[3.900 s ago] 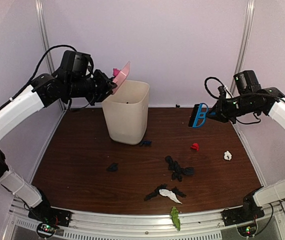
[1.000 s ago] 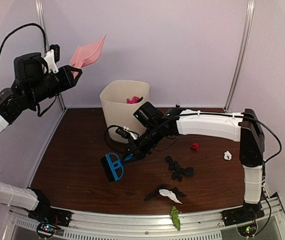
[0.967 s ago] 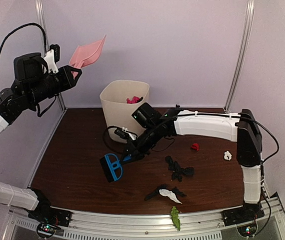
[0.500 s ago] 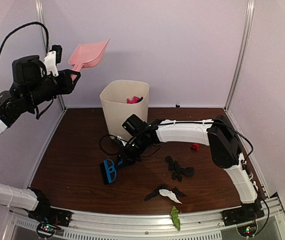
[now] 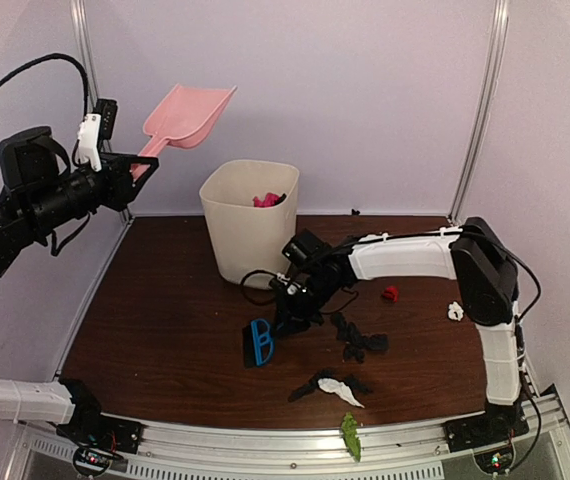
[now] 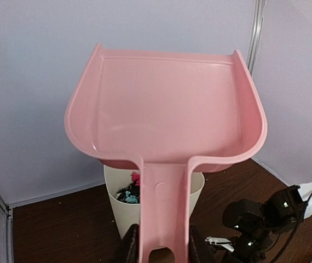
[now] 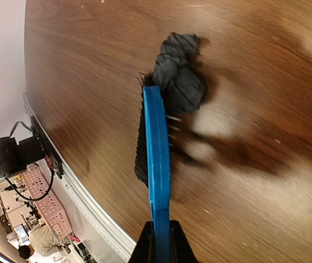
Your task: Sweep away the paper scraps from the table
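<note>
While right hand (image 7: pixel 159 242) pinches blue brush (image 7: pixel 157 164) | black scrap (image 7: pixel 180 82) lies at its far end (touching) | left hand (image 6: pixel 164 251) pinches dustpan (image 6: pixel 167 104)

Bench (image 5: pixel 155 320): dark brown wood, silver rail at btm of frame. Paper scraps on it, all crumpled: black bunch (image 5: pixel 358 340) mid-right, red wad (image 5: pixel 390 294) & white wad (image 5: pixel 455 311) further right, black-and-white pile (image 5: pixel 333 384) lower mid, green wad (image 5: pixel 349 436) down on the rail.
</note>
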`<state>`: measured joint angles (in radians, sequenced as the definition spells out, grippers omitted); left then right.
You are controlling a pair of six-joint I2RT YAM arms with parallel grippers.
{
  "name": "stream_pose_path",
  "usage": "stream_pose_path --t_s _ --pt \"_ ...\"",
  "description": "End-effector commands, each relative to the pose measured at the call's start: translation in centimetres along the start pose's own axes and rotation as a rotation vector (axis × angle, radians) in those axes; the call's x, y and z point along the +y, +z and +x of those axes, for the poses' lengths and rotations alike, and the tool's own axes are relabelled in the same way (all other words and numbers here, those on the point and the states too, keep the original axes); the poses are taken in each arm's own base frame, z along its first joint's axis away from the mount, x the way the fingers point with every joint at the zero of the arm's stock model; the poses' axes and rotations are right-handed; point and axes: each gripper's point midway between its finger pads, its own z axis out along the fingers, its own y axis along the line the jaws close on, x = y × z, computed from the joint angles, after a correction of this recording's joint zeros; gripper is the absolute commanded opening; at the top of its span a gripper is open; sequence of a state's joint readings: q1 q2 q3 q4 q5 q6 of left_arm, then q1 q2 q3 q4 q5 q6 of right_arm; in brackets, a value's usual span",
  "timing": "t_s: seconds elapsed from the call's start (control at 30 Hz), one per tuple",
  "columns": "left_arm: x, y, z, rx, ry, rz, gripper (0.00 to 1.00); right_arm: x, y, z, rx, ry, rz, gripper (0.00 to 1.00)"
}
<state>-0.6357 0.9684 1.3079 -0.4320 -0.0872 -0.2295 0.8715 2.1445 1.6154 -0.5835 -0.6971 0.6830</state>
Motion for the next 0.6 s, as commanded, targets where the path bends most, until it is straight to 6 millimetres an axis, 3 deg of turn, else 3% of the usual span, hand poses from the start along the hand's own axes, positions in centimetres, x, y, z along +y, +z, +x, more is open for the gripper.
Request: stream_pose_path --t_s 0.0,0.13,0.3,0.43,0.57 --pt "-2.9 -1.3 0.1 -0.011 0.042 0.177 0.0 -4.9 -3.5 0.5 -0.061 0.07 0.15 0.0" --pt "-4.8 -2.3 1.1 0.013 0.041 0.295 0.0 -6.9 -6.5 0.8 -0.093 0.076 0.206 0.0" --pt "-7.2 -3.1 2.7 0.076 0.042 0.428 0.0 -7.7 -10.0 0.8 -0.133 0.05 0.255 0.0" --pt "-8.4 -3.7 3.7 0.103 0.059 0.472 0.0 -5.2 -13.3 0.4 -0.189 -0.043 0.225 0.0" --pt "-9.5 -3.8 5.0 0.131 0.086 0.495 0.0 -2.8 -15.6 1.5 -0.202 -0.109 0.174 0.0"
